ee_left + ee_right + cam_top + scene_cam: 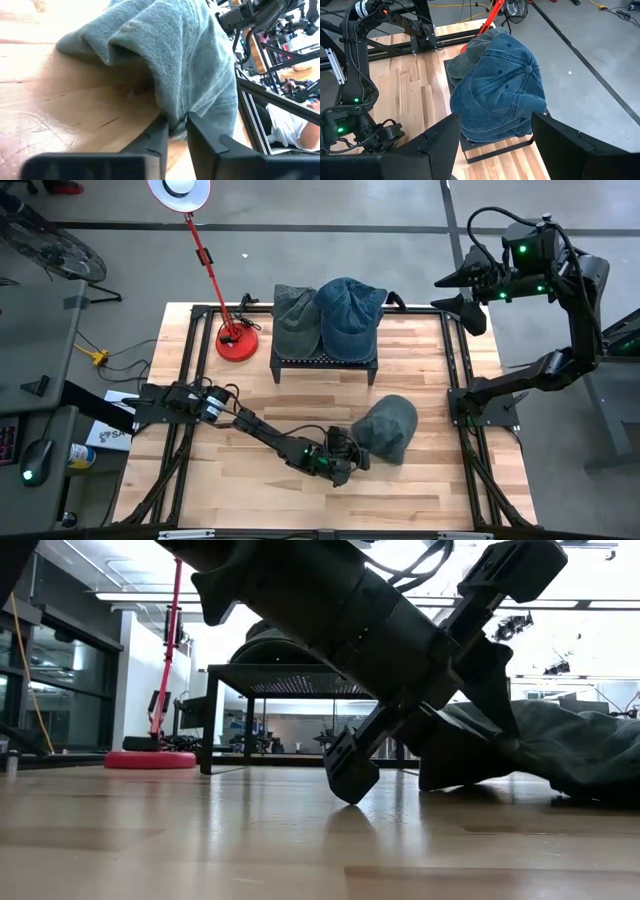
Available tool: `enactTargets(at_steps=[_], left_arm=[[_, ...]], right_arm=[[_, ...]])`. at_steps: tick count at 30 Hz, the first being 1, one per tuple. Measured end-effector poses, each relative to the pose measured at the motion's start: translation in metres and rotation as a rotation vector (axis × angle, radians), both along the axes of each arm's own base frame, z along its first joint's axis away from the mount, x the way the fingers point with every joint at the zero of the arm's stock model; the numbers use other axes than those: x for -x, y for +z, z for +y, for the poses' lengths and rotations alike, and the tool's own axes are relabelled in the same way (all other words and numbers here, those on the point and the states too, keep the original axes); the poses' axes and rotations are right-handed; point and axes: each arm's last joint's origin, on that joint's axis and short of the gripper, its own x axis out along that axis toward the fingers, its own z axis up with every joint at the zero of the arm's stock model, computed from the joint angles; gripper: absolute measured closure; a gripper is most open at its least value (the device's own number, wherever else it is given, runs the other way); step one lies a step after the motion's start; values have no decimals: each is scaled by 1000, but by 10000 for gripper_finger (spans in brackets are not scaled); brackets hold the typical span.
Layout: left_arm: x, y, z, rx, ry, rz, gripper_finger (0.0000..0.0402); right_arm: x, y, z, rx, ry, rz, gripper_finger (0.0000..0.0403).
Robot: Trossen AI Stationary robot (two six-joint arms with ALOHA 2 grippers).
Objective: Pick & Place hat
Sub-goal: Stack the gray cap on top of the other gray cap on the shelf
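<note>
Grey hat [388, 428] lies on the worktop toward the front edge, right of centre; left gripper [345, 463] jaws pinch its brim for a lift. Right gripper [462, 291] waits partly open near the back right corner.

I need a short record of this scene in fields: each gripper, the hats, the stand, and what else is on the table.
left gripper: low over the table, fingers pinching the edge of the grey-green hat
right gripper: open, raised beyond the table's far right corner, holding nothing
hats on stand: blue hat and olive hat, side by side and overlapping
black stand: at the table's far middle
red lamp base: left of the stand
table: light wood
</note>
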Motion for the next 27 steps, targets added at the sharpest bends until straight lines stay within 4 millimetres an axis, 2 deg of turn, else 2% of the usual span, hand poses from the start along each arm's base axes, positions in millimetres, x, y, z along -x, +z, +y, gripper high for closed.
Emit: enactTargets(at_steps=[4, 9, 12, 16, 20, 27], left_arm=[[0, 1, -1, -15, -15, 1, 388], [-5, 7, -3, -78, -78, 17, 392], [-12, 20, -7, -125, -129, 21, 392], [-21, 47, -12, -197, -181, 69, 392], [-28, 89, -15, -275, -248, 180, 392], [-10, 177, -12, -419, -280, 366, 392]], right_arm=[[0, 0, 0, -4, -1, 2, 166], [0, -1, 0, -8, -2, 7, 166], [1, -1, 1, -12, -2, 13, 167], [2, -3, 1, -27, -4, 26, 167], [2, -3, 1, -47, -15, 29, 167], [2, -4, 2, -51, -15, 35, 167]])
